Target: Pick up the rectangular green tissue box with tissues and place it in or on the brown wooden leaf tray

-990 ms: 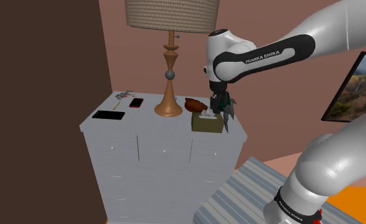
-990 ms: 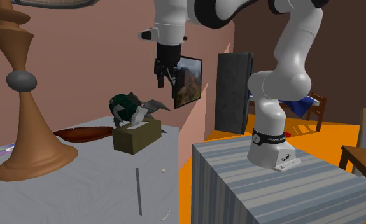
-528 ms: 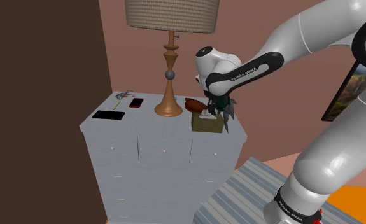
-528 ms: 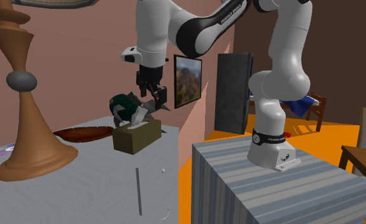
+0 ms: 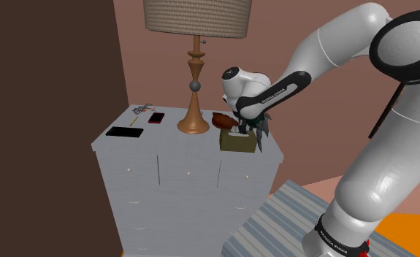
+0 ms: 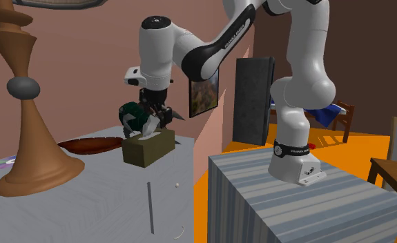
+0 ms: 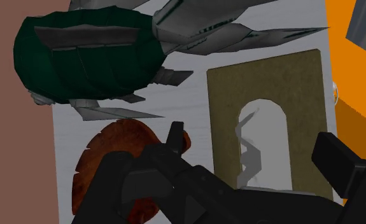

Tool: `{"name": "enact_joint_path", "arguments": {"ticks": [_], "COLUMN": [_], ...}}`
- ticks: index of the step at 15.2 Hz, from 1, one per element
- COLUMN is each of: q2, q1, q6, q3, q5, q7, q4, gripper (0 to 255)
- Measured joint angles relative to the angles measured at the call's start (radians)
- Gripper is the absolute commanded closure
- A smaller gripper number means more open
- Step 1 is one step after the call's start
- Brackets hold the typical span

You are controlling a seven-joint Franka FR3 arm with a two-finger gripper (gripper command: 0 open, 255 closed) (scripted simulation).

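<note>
Down from well above the dresser, the gripper [image 6: 152, 119] has dropped in the last second and now hangs just over the tissue box [image 6: 148, 148]. Its jaws are spread, one finger [image 7: 174, 137] outside each long side of the box, and neither visibly presses on it, so nothing is grasped yet. The box looks olive-tan rather than green, with a grey tissue poking up through its slot. It stands near the dresser's corner, just beside the brown leaf tray [image 6: 90, 145].

The likely trouble is crowding. A dark green pot with grey spiky leaves [image 7: 79, 60] sits right behind the box, and a finger drifting that way could snag a leaf or tip the pot. Closing too high would pinch only the tissue. A sideways nudge could slide the light box toward the edge — the orange floor [image 5: 413, 234] lies beyond.

The dresser [image 5: 164, 168] is pale grey with drawers. It also carries a turned wooden lamp [image 5: 193, 109], a flat black slab [image 5: 124, 132] and a small red item [image 5: 155, 117]. The walls are dusty pink.
</note>
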Motion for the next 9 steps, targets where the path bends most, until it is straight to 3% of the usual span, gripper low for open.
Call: {"name": "enact_joint_path", "arguments": {"ticks": [9], "q2": [0.022], "q1": [-0.009], "q6": [0.030], "q3": [-0.009], "q5": [-0.022], "q7": [0.012], "q4": [-0.007], "gripper": [0]}}
